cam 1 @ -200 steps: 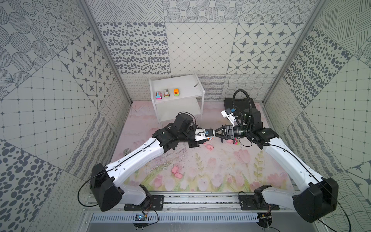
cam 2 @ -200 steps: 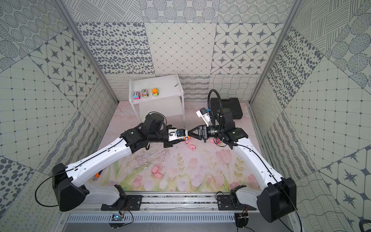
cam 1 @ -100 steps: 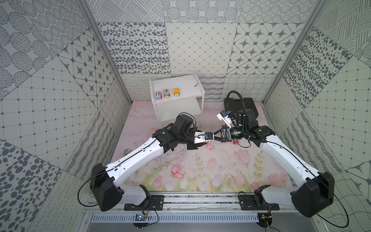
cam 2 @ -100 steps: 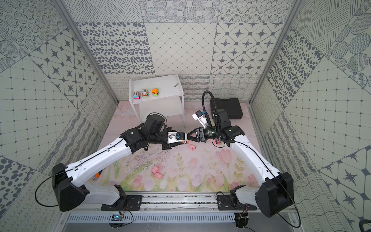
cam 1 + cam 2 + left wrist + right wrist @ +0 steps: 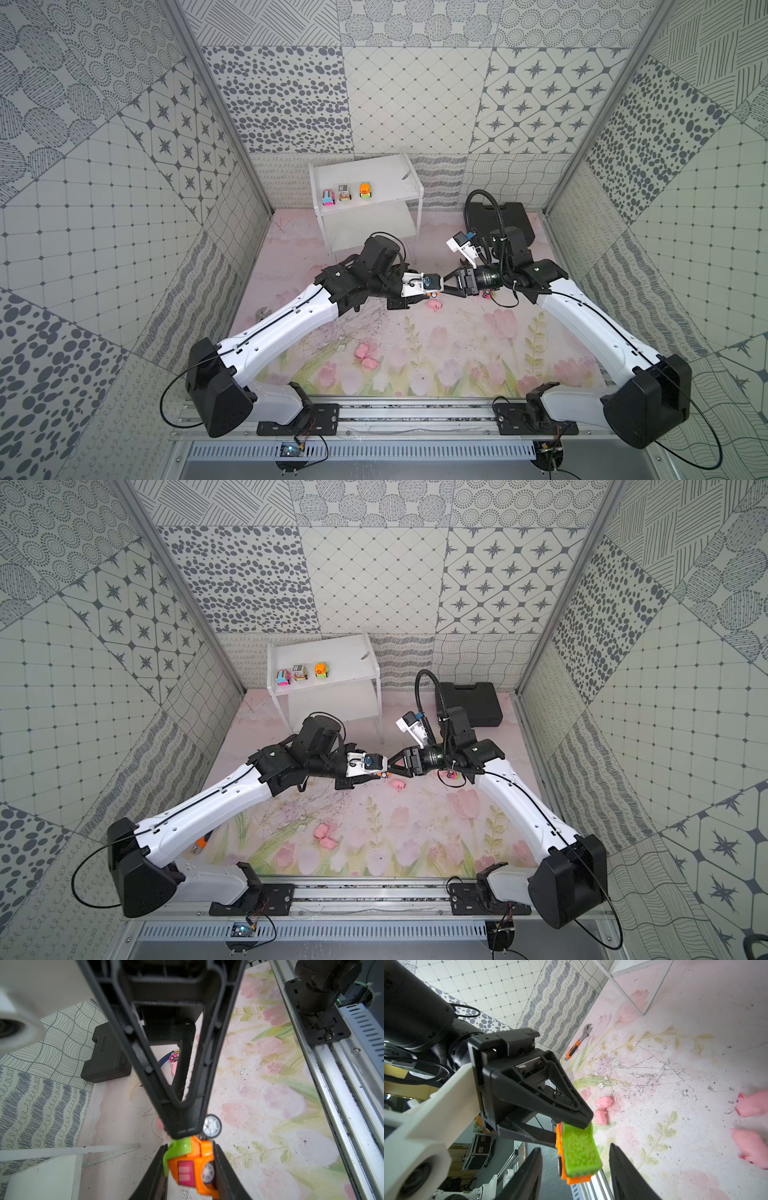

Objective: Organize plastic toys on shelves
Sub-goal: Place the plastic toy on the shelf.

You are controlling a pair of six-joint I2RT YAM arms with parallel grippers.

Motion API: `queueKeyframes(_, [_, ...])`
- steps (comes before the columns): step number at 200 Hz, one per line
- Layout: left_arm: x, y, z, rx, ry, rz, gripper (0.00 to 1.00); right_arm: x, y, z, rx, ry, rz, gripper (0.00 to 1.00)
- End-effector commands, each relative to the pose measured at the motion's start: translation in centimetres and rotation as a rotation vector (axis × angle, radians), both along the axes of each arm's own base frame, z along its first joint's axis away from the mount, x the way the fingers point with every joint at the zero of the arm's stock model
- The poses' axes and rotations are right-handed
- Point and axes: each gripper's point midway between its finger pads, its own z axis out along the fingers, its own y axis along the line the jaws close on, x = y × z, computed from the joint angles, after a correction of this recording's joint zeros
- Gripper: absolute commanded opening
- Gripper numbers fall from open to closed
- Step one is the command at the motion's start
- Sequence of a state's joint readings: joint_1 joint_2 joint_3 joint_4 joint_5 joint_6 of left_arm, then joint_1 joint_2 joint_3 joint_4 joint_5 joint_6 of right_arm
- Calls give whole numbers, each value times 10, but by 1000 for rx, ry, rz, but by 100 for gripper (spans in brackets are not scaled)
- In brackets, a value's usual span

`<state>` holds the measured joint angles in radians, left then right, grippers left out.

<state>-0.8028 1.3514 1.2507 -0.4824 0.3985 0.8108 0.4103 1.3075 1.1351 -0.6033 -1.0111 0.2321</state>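
Squeezed the orange car [image 5: 191,1167] tight in the left jaws, up off the counter [image 5: 457,345], right in the middle of both top views. Held the right jaws partly open around the green end of that same car, one on each side, with a little gap showing on both sides in the right wrist view. Saw the white shelves [image 5: 386,183] in the upper middle, against the back wall, with a row of three little cars [image 5: 343,192] on the top board. Spotted a pink car [image 5: 485,295] on the counter, just right of the middle, close by the right arm [image 5: 582,316]. Found one pink pig [image 5: 435,306] lying just below the two sets of jaws, and two more pigs [image 5: 362,351] touching each other further down, left of the middle. Saw a black case [image 5: 515,214] right of the shelves and an orange wrench [image 5: 578,1042] near the left wall.
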Motion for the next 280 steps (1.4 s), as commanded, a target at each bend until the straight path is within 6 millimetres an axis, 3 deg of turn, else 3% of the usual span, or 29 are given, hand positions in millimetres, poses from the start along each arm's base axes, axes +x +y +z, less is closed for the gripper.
queueKeyframes(1, [-6,-3,8,-30,10,-35,23,5,4,3,9,-20,2,55])
queueKeyframes(75, [-4,-4,9,-32,4,-32,24,0,7,6,46,-4,30,34])
queueKeyframes(108, [-2,-4,9,-30,3,-23,28,0,8,10,84,-1,28,32])
queueKeyframes(120, [-2,-4,11,-33,-1,-18,41,0,8,11,94,-3,23,31])
queueKeyframes(188, [-3,-1,14,-58,15,10,85,9,3,23,128,-48,-34,30])
queueKeyframes(200, [0,1,29,-118,-17,46,90,12,-1,27,132,-69,-57,30])
queueKeyframes(221, [10,21,59,-244,-55,228,97,18,-8,45,151,-133,-107,30])
queueKeyframes(247, [19,75,92,-477,6,579,99,29,-14,71,179,-229,-182,30])
queueKeyframes(261, [19,104,86,-602,80,739,99,39,-15,91,209,-287,-227,30])
queueKeyframes(280, [18,133,43,-710,227,933,99,55,-13,124,259,-376,-284,30])
